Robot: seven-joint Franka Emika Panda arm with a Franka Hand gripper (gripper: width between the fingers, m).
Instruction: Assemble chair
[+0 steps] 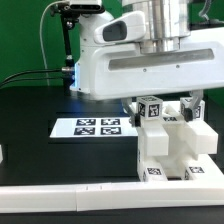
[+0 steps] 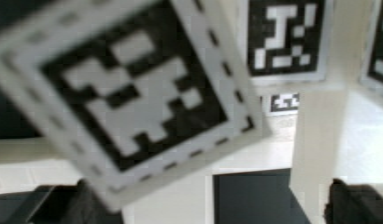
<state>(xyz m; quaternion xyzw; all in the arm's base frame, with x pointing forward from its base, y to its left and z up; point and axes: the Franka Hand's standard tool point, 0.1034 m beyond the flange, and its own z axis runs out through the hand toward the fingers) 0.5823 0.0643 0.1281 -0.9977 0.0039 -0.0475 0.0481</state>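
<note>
On the exterior view's left, the marker board lies flat on the black table. Right of it stands the chair, a white blocky stack of tagged parts, just behind the white rail along the near edge. My gripper hangs over the chair's top with its jaws spread wide, holding nothing. In my wrist view a big tilted tag fills the picture, blurred.
</note>
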